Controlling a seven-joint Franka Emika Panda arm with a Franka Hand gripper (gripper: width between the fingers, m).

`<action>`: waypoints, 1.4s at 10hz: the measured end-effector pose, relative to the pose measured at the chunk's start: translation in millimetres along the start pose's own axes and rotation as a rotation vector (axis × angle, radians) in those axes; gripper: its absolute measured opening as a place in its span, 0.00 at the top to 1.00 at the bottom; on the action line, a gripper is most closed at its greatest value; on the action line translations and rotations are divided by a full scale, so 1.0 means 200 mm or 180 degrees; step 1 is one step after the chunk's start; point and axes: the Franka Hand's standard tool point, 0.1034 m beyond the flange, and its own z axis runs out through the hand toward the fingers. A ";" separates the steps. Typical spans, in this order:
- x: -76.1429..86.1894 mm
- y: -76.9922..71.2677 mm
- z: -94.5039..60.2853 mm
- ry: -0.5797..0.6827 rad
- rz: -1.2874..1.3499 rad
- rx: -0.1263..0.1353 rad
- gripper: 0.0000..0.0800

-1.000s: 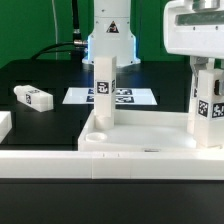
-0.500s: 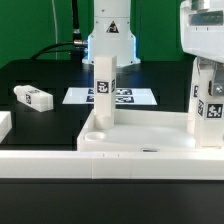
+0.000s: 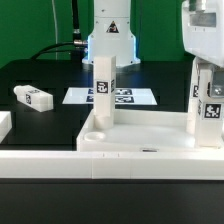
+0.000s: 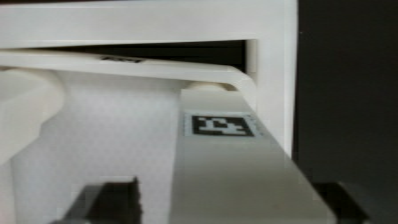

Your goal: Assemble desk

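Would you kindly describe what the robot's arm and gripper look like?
The arm is white and rounded, with a black cable beside its base. The gripper has a boxy white body and dark fingers.

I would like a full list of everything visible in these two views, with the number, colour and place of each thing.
tabletop: one, white, near side of the table.
standing legs: three, white with tags, upright on the tabletop; two are at the exterior view's right.
loose leg: one, white with tags, lying at the exterior view's left.
rail: one, white, across the front.
marker board: one, white, flat behind the tabletop.
table: one, black.
robot base: one, white, at the back.
gripper: one, white, open around a right standing leg.
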 end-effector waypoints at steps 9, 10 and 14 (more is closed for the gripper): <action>-0.01 -0.02 0.00 0.0016 -0.2747 -0.0228 0.19; 0.00 -0.02 0.00 0.0062 -0.3226 -0.0265 0.19; 0.00 -0.02 0.01 0.0090 -0.4224 -0.0337 0.19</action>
